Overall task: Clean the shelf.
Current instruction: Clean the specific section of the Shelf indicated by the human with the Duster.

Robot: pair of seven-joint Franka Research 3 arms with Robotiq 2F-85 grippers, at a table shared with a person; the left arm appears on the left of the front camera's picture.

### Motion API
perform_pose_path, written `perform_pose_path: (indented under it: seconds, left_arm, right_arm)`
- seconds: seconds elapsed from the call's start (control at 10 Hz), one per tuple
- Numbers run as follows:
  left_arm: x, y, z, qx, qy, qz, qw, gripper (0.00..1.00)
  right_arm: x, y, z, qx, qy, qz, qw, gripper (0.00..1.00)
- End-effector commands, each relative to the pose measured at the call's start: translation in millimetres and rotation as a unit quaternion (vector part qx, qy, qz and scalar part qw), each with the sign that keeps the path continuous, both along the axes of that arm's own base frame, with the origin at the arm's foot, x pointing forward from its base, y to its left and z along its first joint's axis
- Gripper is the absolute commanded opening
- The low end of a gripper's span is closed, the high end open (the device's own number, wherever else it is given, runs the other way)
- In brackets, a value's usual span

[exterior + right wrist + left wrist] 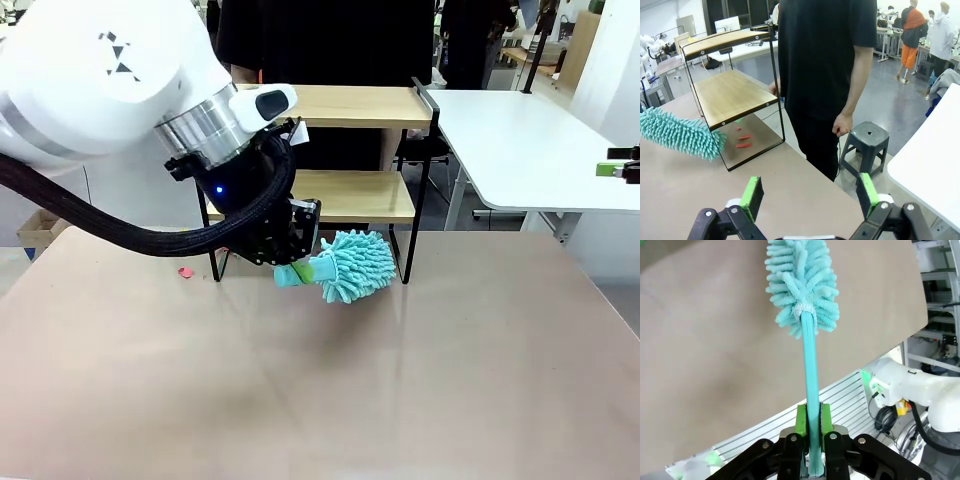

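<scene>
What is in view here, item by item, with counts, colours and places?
shelf: one, light wood, black frame, table's far side
duster: one, teal, low before the shelf
scraps: at least two, red, under the shelf
table: one, beige, bearing the shelf
side table: one, white, robot's right
stool: one, dark grey, beside the person
person: one, black shirt, behind the shelf
left gripper: one, black, green pads, shut on the duster's handle
right gripper: one, same colours, open, empty
</scene>
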State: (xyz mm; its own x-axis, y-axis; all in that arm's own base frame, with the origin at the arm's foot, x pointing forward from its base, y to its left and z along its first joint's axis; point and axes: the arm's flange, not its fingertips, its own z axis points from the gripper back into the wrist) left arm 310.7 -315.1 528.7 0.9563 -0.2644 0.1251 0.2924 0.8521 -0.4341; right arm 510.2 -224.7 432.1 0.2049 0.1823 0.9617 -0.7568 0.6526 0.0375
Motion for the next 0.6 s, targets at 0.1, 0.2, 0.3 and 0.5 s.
perform_pose_path:
  seconds: [0.1,0.2,0.3,0.5]
  left_arm:
    - [-5,-14,-5,0.000,-0.028,0.030,0.999,0.13]
    - [-9,-31,-12,0.007,-0.051,0.051,0.997,0.13]
    - [-9,-45,-16,0.004,-0.068,0.072,0.995,0.13]
    - [-6,-74,-30,0.007,-0.112,0.133,0.985,0.13]
  right_arm:
    - [1,2,2,0.000,-0.002,0.001,1.000,1.00]
    - [1,2,2,0.000,-0.002,0.001,1.000,1.00]
    - [1,2,2,0.000,-0.002,0.001,1.000,1.00]
    - [1,2,2,0.000,-0.002,0.001,1.000,1.00]
